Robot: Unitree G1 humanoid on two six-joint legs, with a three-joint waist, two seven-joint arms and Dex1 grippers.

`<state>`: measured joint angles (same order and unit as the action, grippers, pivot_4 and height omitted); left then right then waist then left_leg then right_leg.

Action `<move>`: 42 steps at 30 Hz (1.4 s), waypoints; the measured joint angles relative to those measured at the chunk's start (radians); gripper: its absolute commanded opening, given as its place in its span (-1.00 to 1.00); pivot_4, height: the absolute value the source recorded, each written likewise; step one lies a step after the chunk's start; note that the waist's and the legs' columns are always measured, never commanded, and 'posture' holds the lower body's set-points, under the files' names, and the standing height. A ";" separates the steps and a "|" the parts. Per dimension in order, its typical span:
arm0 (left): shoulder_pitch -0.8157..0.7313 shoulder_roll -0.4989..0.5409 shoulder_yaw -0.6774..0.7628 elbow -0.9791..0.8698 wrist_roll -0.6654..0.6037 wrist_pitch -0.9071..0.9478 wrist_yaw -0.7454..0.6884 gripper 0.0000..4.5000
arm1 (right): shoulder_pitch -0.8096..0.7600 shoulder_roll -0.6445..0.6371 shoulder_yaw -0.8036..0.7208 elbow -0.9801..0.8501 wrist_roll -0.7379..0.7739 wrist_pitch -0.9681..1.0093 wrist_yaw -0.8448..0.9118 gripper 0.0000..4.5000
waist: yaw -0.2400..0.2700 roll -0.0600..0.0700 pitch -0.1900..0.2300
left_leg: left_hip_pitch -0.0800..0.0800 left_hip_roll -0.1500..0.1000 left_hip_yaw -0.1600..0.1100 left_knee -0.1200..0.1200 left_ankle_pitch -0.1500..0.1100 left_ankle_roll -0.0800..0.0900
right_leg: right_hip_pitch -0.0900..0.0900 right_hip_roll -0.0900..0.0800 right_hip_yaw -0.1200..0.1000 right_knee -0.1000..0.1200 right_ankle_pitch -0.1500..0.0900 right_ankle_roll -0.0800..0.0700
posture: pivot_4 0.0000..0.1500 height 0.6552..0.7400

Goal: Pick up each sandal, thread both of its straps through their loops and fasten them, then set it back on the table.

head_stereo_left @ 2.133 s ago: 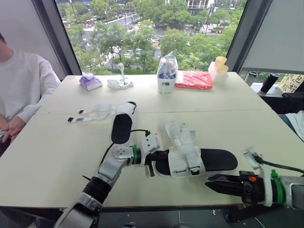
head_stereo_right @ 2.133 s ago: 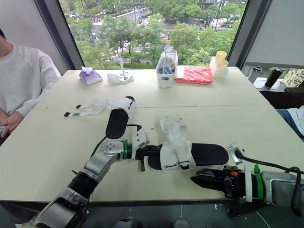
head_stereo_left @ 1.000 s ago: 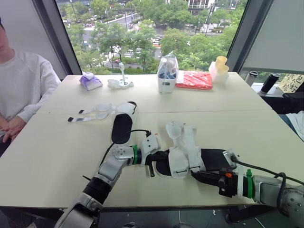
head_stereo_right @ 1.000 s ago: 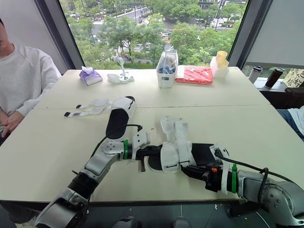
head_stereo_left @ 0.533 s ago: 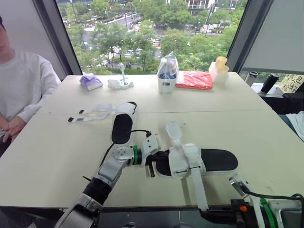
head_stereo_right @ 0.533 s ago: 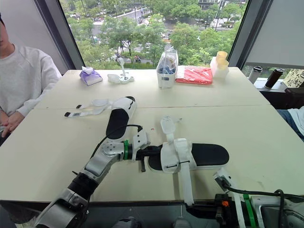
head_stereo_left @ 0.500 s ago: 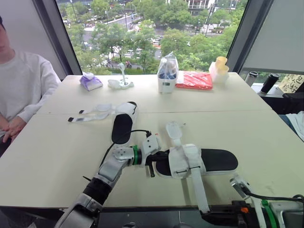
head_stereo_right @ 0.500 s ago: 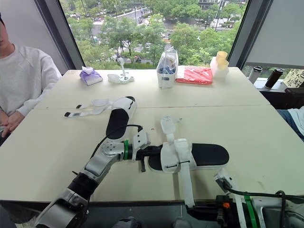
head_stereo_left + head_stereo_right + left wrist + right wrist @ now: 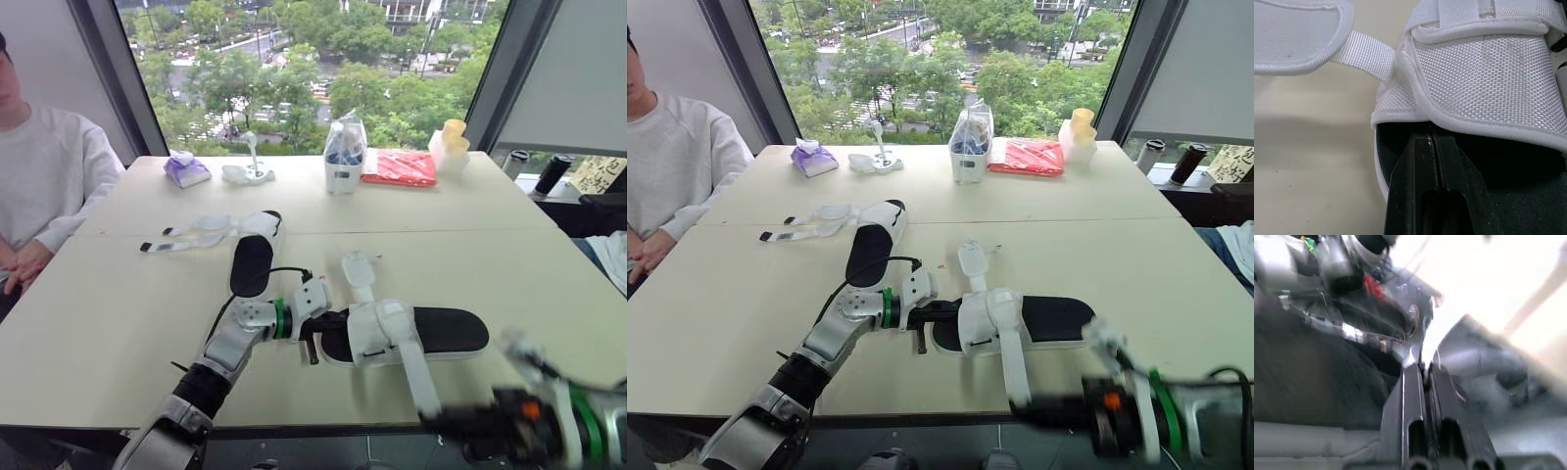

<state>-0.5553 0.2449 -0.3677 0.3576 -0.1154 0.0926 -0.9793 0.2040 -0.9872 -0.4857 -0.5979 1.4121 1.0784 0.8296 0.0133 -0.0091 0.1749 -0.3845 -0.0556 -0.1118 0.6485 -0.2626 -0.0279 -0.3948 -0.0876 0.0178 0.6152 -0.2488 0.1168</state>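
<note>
Strong daylight comes at you through the window (image 9: pixel 294 59) behind the table (image 9: pixel 98 313); tabletop bright and even, soft shadow beside the sandal (image 9: pixel 446 331). Your right gripper (image 9: pixel 446 423) is smeared by motion blur, the strap (image 9: pixel 416 372) end with it. Right wrist view streaked, glare washing out much of it. Left wrist view crisp

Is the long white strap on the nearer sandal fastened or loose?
Loose: the strap runs straight off the sandal to the right claw, not wrapped over it.
</note>
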 measured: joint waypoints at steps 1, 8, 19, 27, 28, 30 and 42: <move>-0.001 -0.005 -0.002 0.002 0.000 -0.001 0.000 -1.00 | -0.053 0.011 0.012 0.037 0.054 -0.008 -0.048 -0.98 | 0.001 0.000 0.000 | 0.000 0.000 0.000 0.000 0.000 0.000 | 0.000 0.000 0.000 0.000 0.000 -0.001 | 1.00 1.00; 0.003 -0.011 -0.004 -0.008 0.003 -0.003 -0.001 -1.00 | -0.317 0.195 0.225 0.287 0.125 -0.016 -0.308 -0.98 | 0.003 0.000 -0.001 | -0.004 -0.002 -0.002 -0.001 0.000 0.000 | -0.003 -0.002 0.000 -0.002 0.002 0.002 | 1.00 1.00; 0.030 -0.008 0.001 -0.039 0.007 0.002 0.027 -1.00 | -0.569 0.273 0.301 0.585 -0.018 0.011 -0.375 -0.71 | 0.000 0.002 -0.003 | -0.003 -0.001 -0.002 -0.001 0.000 0.001 | -0.003 -0.001 0.000 -0.001 0.002 0.002 | 1.00 1.00; 0.040 -0.008 0.007 -0.050 0.007 0.007 0.040 -1.00 | -0.580 0.273 0.249 0.624 -0.117 0.016 -0.384 0.12 | -0.001 0.003 -0.003 | -0.004 -0.002 -0.001 -0.001 0.000 0.001 | -0.004 -0.001 0.000 -0.001 0.002 0.002 | 1.00 1.00; 0.042 -0.007 0.008 -0.052 0.007 0.007 0.042 -1.00 | -0.593 0.266 0.238 0.624 -0.138 0.002 -0.367 0.12 | -0.001 0.003 -0.004 | -0.004 -0.002 -0.001 -0.001 0.000 0.001 | -0.004 -0.001 0.000 -0.001 0.002 0.002 | 1.00 1.00; 0.046 -0.007 0.008 -0.055 0.007 0.007 0.046 -1.00 | -0.623 0.231 0.244 0.623 -0.205 -0.029 -0.317 0.12 | -0.001 0.004 -0.004 | -0.004 -0.002 0.000 -0.001 0.000 0.001 | -0.004 -0.001 0.000 -0.001 0.002 0.002 | 1.00 1.00; 0.042 -0.011 0.007 -0.051 0.007 0.008 0.044 -1.00 | -0.851 0.221 0.557 0.932 -0.719 -0.256 0.062 0.12 | -0.002 0.005 -0.004 | -0.003 -0.002 0.000 -0.001 0.000 0.001 | -0.004 0.000 0.000 0.000 0.003 0.003 | 1.00 1.00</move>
<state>-0.5138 0.2341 -0.3612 0.3066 -0.1086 0.1002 -0.9350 -0.6470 -0.7661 0.0716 0.3338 0.6929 0.8222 0.8920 0.0109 -0.0042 0.1706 -0.3879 -0.0576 -0.1115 0.6473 -0.2626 -0.0273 -0.3988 -0.0881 0.0181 0.6147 -0.2461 0.1195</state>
